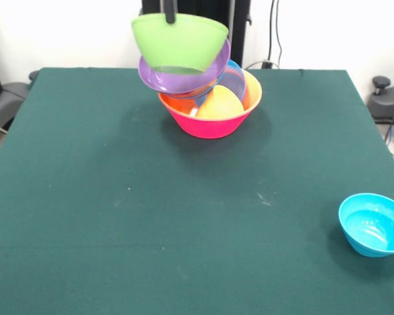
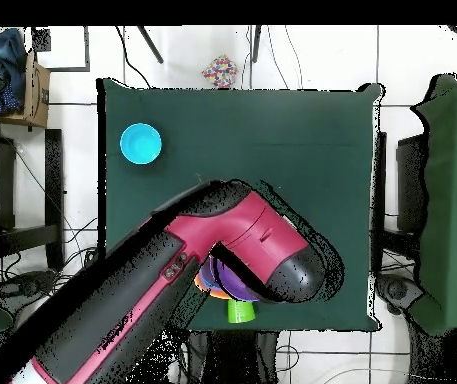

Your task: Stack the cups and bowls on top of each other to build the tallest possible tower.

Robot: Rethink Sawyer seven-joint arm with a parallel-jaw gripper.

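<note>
The gripper (image 1: 170,14) comes down at the rim of the green bowl (image 1: 178,41), and that bowl hangs tilted with its mouth facing away, so it looks pinched by its rim between the jaws. How the jaws stand I cannot tell; only a dark stub shows in the front view, and in the overhead view the arm (image 2: 222,262) hides the hand entirely.

Directly under the jaws the tower (image 1: 207,88) leans badly. The pink bowl (image 1: 213,123) sits lowest on the green table (image 1: 184,216). Inside it is the orange bowl (image 1: 251,88), and in that a yellow-orange rounded piece (image 1: 218,105), probably a cup on its side, though I cannot be sure. A blue bowl (image 1: 235,77) stands on edge behind it. The purple bowl (image 1: 177,84) lies tipped across these, jutting out past the pink rim on one side, and the green bowl rests against or just above it; whether they touch I cannot say.

The risk, as I judge it, is plain: nothing above the orange bowl sits level. If the green bowl is let go as tilted as this, it may slide off the purple one and roll onto the table, or push the purple bowl over the edge of the pile. Any sideways drag from the jaws could topple the lot.

Well away from the jaws, near the table's corner, a small blue bowl (image 1: 374,224) stands upright and empty, not yet stacked.
</note>
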